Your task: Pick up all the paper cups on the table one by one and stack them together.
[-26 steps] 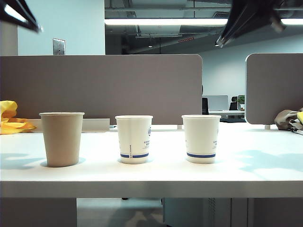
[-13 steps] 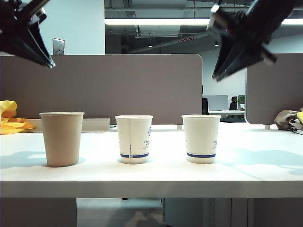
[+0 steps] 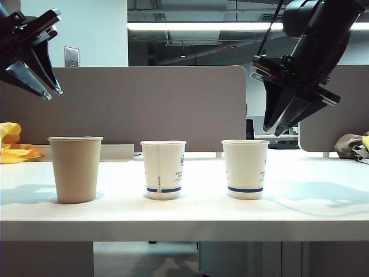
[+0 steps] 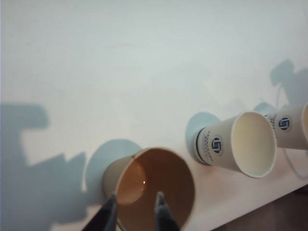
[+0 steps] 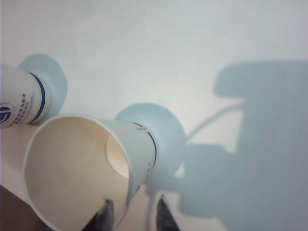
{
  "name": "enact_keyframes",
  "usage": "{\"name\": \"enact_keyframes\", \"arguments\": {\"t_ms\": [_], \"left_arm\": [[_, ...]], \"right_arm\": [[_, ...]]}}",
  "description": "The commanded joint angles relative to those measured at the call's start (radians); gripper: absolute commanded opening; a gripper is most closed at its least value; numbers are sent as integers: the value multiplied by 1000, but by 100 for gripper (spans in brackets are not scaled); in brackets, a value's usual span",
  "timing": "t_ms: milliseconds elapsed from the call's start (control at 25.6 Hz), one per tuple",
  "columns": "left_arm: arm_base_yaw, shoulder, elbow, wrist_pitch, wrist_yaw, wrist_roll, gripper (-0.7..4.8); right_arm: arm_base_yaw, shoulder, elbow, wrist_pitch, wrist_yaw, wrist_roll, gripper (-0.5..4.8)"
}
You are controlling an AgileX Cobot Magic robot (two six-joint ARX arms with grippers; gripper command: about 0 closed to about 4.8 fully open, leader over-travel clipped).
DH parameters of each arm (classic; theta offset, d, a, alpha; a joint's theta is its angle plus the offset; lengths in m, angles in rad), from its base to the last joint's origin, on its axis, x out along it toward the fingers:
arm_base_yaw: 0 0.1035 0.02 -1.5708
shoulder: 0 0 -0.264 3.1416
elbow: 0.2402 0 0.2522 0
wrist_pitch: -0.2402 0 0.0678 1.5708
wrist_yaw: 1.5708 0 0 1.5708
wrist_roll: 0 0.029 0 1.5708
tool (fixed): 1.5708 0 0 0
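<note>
So all three paper cups are standing upright in a row on the white table (image 3: 323,219), none stacked yet. The left gripper (image 3: 45,91) hangs up in the air, above and a bit to the outside of the brown kraft cup (image 3: 75,169); its fingers are spread apart with nothing between them. In the left wrist view the fingertips (image 4: 161,204) sit right over that cup's open mouth. The right gripper (image 3: 273,129) is also up high, tilted down, just above and slightly outward of the right white cup (image 3: 245,168). Its jaws are parted too, holding nothing. The middle white cup (image 3: 164,169), blue band and logo, sits between the two grippers, well below both and touched by neither.
</note>
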Motion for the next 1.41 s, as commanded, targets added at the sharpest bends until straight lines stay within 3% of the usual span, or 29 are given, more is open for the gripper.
{"name": "enact_keyframes", "arguments": {"t_ms": [39, 312, 625, 664, 820, 1015, 1093, 1210, 1405], "left_arm": [[-1, 23, 3, -9, -4, 6, 114], [-1, 51, 3, -14, 7, 10, 122], [-2, 51, 3, 7, 169, -1, 122], [-2, 51, 3, 6, 179, -4, 122], [-2, 51, 3, 6, 235, -27, 122], [-2, 51, 3, 7, 277, -27, 122], [-2, 51, 3, 8, 295, -27, 122], [-2, 51, 3, 29, 317, -27, 122], [-2, 51, 3, 42, 317, -28, 120]], "right_arm": [[0, 9, 4, 4, 3, -4, 119], [0, 39, 4, 5, -29, -3, 119], [3, 84, 3, 5, -71, 8, 113], [10, 97, 3, 5, -76, 11, 73], [18, 119, 4, 15, -81, 11, -3], [26, 121, 27, 10, -75, 10, -3], [26, 119, 109, -56, -39, 10, -3], [46, 111, 276, -127, -80, 16, -3], [180, 117, 476, -138, -34, 34, -3]]}}
